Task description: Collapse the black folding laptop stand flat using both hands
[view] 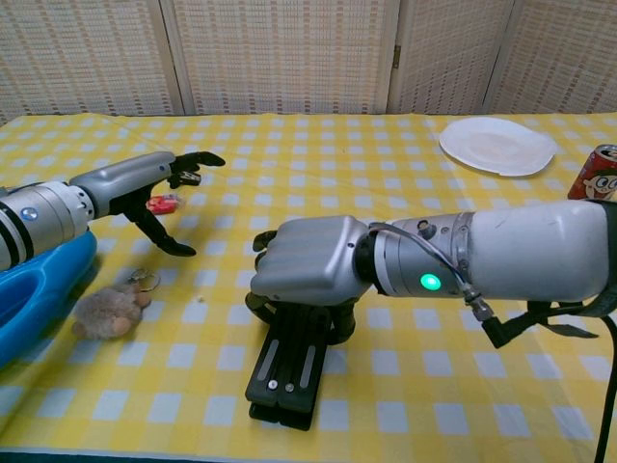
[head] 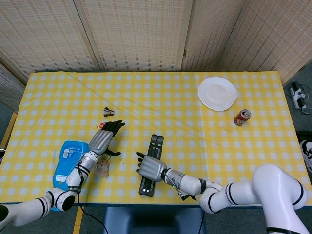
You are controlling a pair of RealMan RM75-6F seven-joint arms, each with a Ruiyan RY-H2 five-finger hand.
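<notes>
Right hand (view: 308,262) is closed around the laptop stand (view: 292,369), fingers wrapped over both bars; the bars are seen pressed side by side, flat on the table near its front edge. Left hand (view: 154,188) is held spread above the cloth, nothing gripped. A yellow checked tablecloth (head: 161,97) covers the table; woven screens (head: 136,34) close the room behind. A blue package (head: 68,161), furry keychain toy (view: 108,311), plate (head: 217,93) and soda can (head: 242,117) are noted. Both views show a small clip (head: 108,112); chest view alone shows a green light (view: 428,282) on the right wrist.
</notes>
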